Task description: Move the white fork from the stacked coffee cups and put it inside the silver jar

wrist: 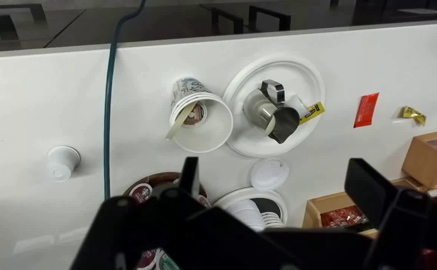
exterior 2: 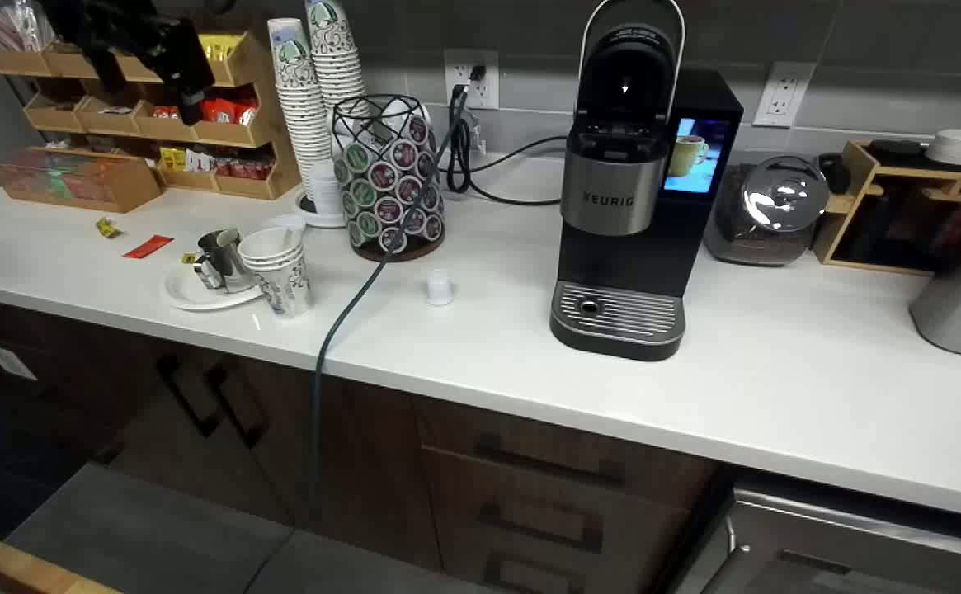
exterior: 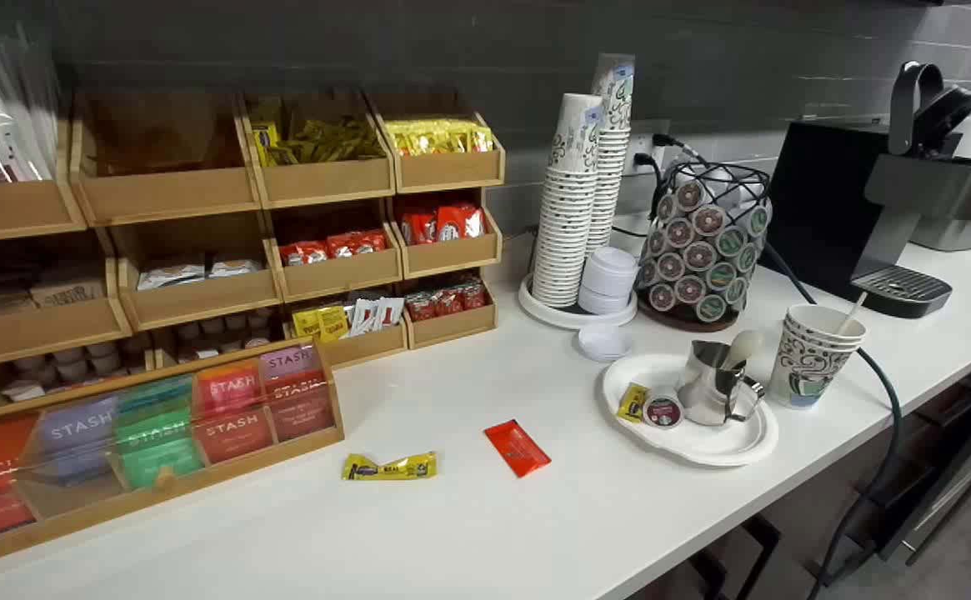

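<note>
The white fork (wrist: 181, 120) leans inside the stacked coffee cups (wrist: 189, 89), its end sticking out over the rim; its lower part lies beside a pod in the cup. In one exterior view the fork end (exterior: 853, 312) shows above the upright cups (exterior: 813, 360) (exterior 2: 285, 285). The silver jar (exterior: 708, 385) stands on a white plate next to the cups, with a pale utensil (exterior: 743, 348) in it; the jar (wrist: 256, 107) also shows in the wrist view. My gripper (wrist: 272, 170) is open and empty. In an exterior view the gripper (exterior 2: 150, 95) is high above the counter.
The white plate (exterior: 643, 375) also holds a pod and a yellow packet. A dark green cable (wrist: 107, 112) crosses the counter beside the cups. A pod rack (exterior 2: 389, 181), tall cup stacks (exterior: 567, 225), a loose lid (wrist: 269, 174) and a coffee machine (exterior 2: 637, 206) stand nearby.
</note>
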You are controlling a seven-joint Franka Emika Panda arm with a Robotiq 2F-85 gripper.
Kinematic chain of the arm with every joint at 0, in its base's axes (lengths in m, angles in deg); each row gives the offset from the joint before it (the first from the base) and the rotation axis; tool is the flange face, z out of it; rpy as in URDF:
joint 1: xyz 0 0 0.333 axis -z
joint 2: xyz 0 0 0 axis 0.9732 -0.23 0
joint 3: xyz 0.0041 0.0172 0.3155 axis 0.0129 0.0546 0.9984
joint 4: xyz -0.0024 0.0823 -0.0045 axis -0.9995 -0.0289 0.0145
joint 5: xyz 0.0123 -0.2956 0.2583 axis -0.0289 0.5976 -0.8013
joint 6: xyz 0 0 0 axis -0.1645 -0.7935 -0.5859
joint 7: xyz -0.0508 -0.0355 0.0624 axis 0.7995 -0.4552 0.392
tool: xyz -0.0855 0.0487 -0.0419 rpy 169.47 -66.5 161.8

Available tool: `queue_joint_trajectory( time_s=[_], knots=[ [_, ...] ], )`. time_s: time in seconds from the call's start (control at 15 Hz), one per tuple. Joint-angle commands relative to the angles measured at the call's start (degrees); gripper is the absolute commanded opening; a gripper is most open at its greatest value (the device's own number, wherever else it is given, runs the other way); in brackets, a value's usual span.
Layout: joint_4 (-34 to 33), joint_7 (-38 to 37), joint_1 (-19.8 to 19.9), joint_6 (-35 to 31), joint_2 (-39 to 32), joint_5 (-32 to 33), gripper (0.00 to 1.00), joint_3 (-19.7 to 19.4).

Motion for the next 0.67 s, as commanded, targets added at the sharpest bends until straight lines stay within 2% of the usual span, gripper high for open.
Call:
queue_joint_trajectory(
  time_s=[0.0,0.13,0.27,0.6],
  knots=[
    [-0.18,0.67,1.62,0.3,-0.31,-0.8,1.0,1.35],
    [0.43,-0.19,1.94,-0.15,-0.42,-0.66,1.0,1.74],
    [3.6,-2.36,2.91,-4.55,-1.04,-0.41,1.0,3.06],
    [11.75,-7.93,4.5,-23.69,-5.79,0.4,1.0,5.87]
  ],
)
